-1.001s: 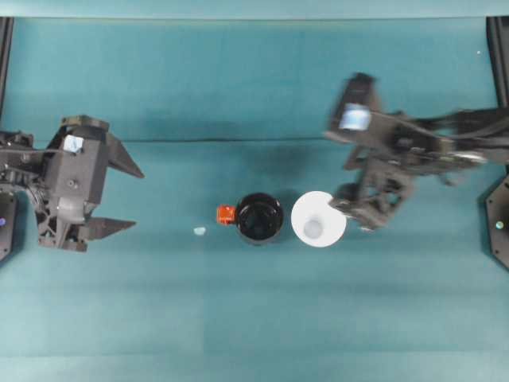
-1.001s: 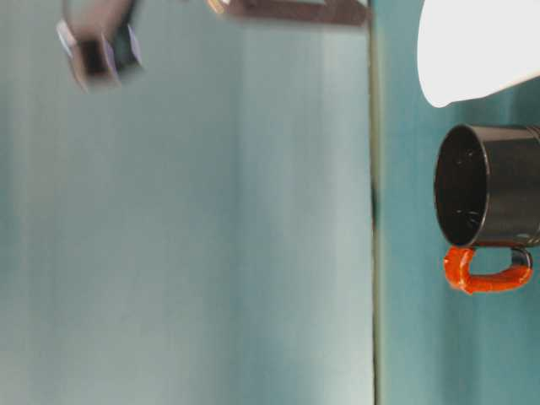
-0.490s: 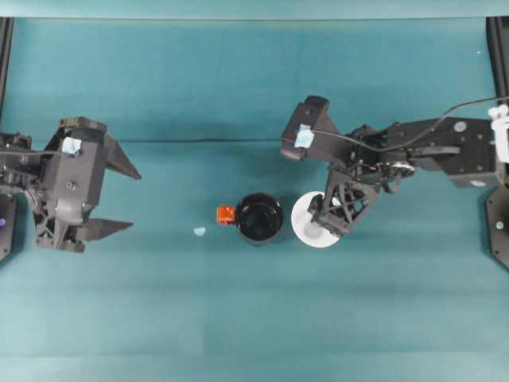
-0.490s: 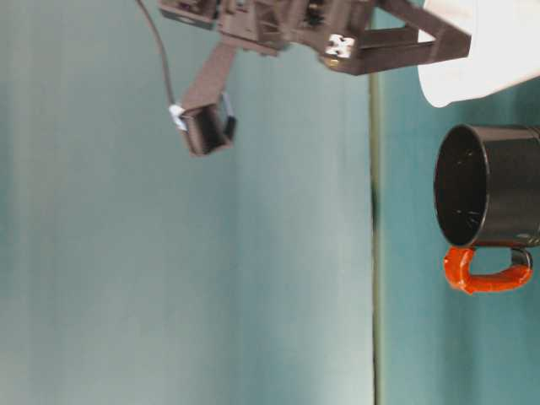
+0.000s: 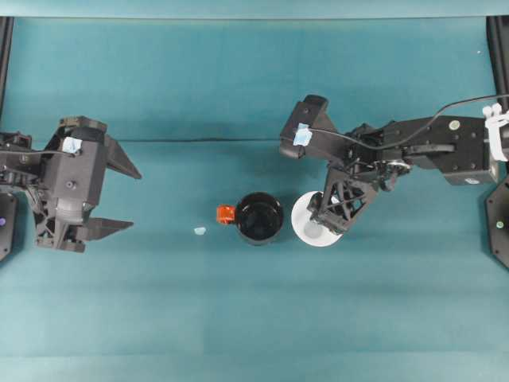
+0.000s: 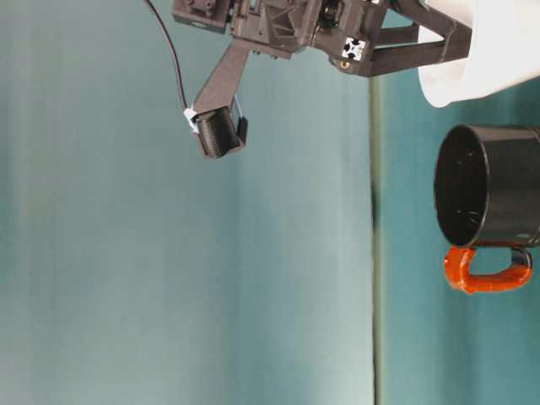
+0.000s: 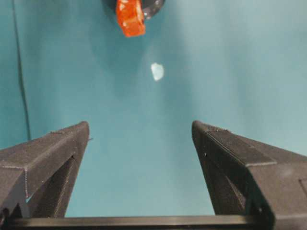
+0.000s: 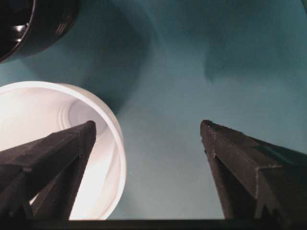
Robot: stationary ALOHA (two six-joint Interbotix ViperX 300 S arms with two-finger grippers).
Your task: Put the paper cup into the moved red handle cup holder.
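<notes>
**Q:** Overhead exterior first: where do the task's things sit?

**R:** The paper cup (image 5: 312,224) stands upright on the teal table (image 5: 254,318), near the middle. The red handle cup holder (image 5: 259,218) stands just beside it on the left of the view, its orange-red tab pointing away from the cup. A small pale scrap (image 5: 200,231) lies on the table past the tab.

**Q:** And the pincers in that view?

**R:** The right gripper (image 5: 327,222) is over the cup's right part, with one finger over the cup's mouth; how wide it stands is hard to judge from above. The left gripper (image 5: 131,199) is well apart at the left edge, fingers spread, nothing between them.

**Q:** Table-level exterior?

**R:** The holder (image 6: 489,198) stands on the table with its red loop handle on the side away from the cup. The white cup (image 6: 489,51) is next to it, with a narrow gap between them. A dark finger of the right arm crosses in front of the cup near its rim.

**Q:** Left wrist view?

**R:** Its two fingers (image 7: 45,158) are spread wide over bare table. The holder's red tab (image 7: 130,17) and the pale scrap (image 7: 157,71) lie ahead.

**Q:** Right wrist view?

**R:** The fingers (image 8: 244,160) stand wide apart. One is over the cup's mouth (image 8: 62,143), the other over bare table beside the cup, so the cup's wall lies between them. Nothing is pinched. The black holder (image 8: 33,24) sits just beyond the cup.
</notes>
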